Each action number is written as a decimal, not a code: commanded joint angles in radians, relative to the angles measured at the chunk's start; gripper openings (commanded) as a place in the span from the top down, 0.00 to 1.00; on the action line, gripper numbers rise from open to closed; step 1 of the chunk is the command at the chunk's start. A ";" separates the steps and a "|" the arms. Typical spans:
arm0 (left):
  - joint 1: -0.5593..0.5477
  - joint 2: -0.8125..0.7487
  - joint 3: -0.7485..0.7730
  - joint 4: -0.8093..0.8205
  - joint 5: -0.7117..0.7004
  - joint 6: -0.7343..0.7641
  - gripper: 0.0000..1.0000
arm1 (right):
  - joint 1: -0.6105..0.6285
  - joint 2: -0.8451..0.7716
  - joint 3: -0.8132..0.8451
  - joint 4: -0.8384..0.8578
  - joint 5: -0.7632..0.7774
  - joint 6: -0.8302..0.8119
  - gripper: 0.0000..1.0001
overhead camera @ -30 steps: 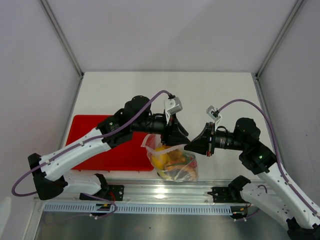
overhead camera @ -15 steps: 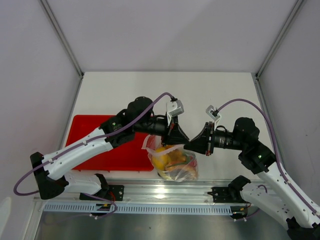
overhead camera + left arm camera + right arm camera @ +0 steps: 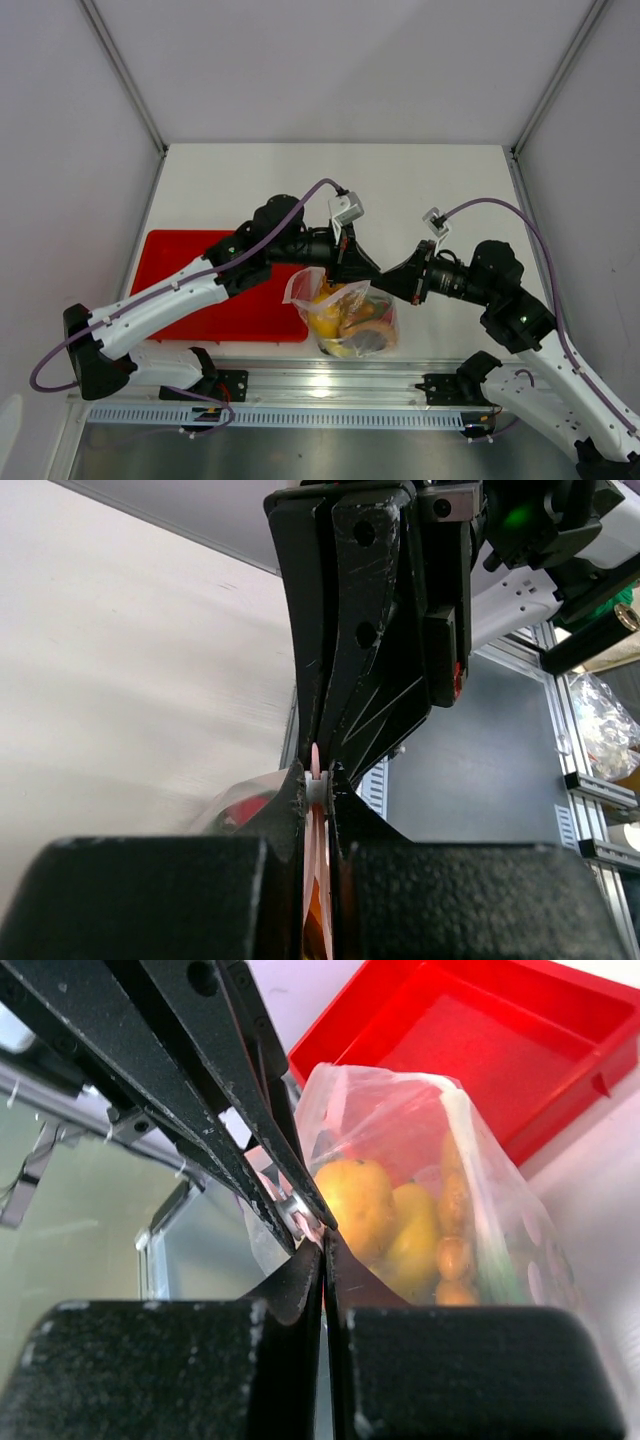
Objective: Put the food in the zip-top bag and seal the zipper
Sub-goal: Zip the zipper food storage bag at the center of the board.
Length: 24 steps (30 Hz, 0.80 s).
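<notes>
White table (image 3: 430,190): one red tray (image 3: 200,270), one zip-top bag (image 3: 352,322), left fingers (image 3: 160,900) and right fingers (image 3: 150,1370) pinching its zipper (image 3: 315,760).

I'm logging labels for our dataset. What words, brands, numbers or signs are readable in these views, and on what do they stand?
No text can be read in any view.
The clear crinkly plastic zip-top bag and the red rectangular tray show no print.
A small yellowish patch on the black bracket by the left arm's base is too small to tell if it carries text.

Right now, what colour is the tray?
The tray is red, clearest in the right wrist view.
</notes>
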 commanded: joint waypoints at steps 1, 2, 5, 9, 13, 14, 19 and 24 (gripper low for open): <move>-0.003 -0.028 -0.056 0.084 0.022 -0.066 0.99 | -0.002 -0.037 -0.011 0.123 0.150 0.077 1.00; -0.003 -0.028 -0.065 0.111 0.025 -0.069 1.00 | -0.002 -0.049 -0.019 0.140 0.160 0.087 1.00; -0.003 -0.033 -0.083 0.136 0.029 -0.078 0.99 | -0.002 -0.068 -0.035 0.144 0.202 0.106 1.00; -0.003 -0.053 -0.106 0.145 0.022 -0.073 0.99 | -0.002 -0.080 -0.070 0.175 0.223 0.140 1.00; -0.003 -0.086 -0.151 0.159 0.006 -0.069 0.99 | -0.002 -0.105 -0.085 0.174 0.266 0.166 1.00; -0.003 -0.094 -0.169 0.161 0.005 -0.067 1.00 | -0.002 -0.108 -0.090 0.178 0.263 0.169 1.00; -0.003 -0.132 -0.192 0.132 -0.011 -0.051 0.99 | -0.002 -0.116 -0.094 0.169 0.279 0.177 1.00; -0.003 -0.174 -0.203 0.055 -0.015 -0.023 0.99 | -0.005 -0.116 -0.079 0.146 0.282 0.169 1.00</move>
